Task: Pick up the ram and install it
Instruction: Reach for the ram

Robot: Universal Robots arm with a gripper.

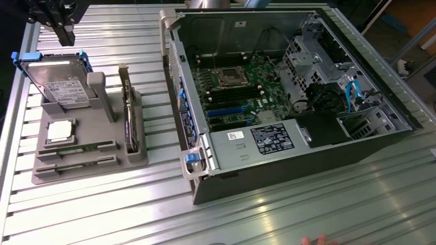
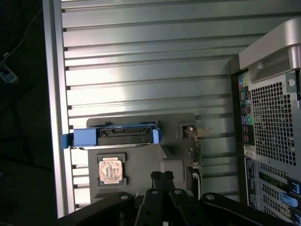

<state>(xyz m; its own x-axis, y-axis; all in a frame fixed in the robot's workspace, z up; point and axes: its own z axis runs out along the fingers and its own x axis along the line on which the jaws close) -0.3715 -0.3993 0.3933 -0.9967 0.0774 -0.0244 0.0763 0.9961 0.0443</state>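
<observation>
Exterior view: my claw hangs clenched and empty over the counter, near the drive end of the holder, high enough to clear the upright drive. The holder stands each part in its own slot for a top grab. The ram seems to sit edge-up in the near slots, though I can't be sure. The case lies open alongside, board facing up.

I work above a ribbed silver metal desk; bright glare streaks its slats near the edge at the exterior view's left. Beyond that edge the floor lies dark.
</observation>
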